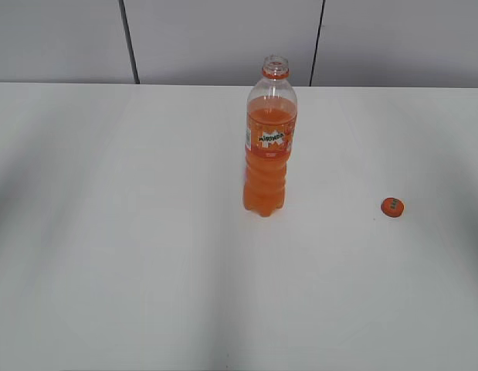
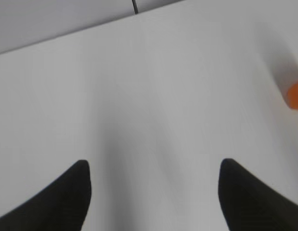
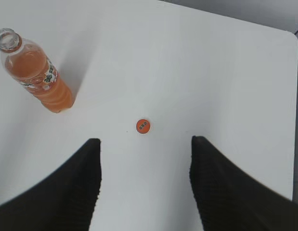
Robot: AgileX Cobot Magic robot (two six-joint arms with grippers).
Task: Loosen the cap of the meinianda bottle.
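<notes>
The meinianda bottle [image 1: 269,143] stands upright on the white table with its mouth open and no cap on it. It also shows in the right wrist view [image 3: 38,72] at the upper left. The orange cap [image 1: 391,206] lies flat on the table to the right of the bottle, and shows in the right wrist view [image 3: 143,126]. My right gripper [image 3: 145,144] is open and empty, high above the table with the cap just beyond its fingertips. My left gripper [image 2: 153,166] is open and empty over bare table. An orange blur [image 2: 295,95] sits at the left wrist view's right edge. Neither gripper shows in the exterior view.
The white table [image 1: 146,232] reaches back to a grey panelled wall [image 1: 61,39]. Its rounded corner and right edge [image 3: 291,72] show in the right wrist view.
</notes>
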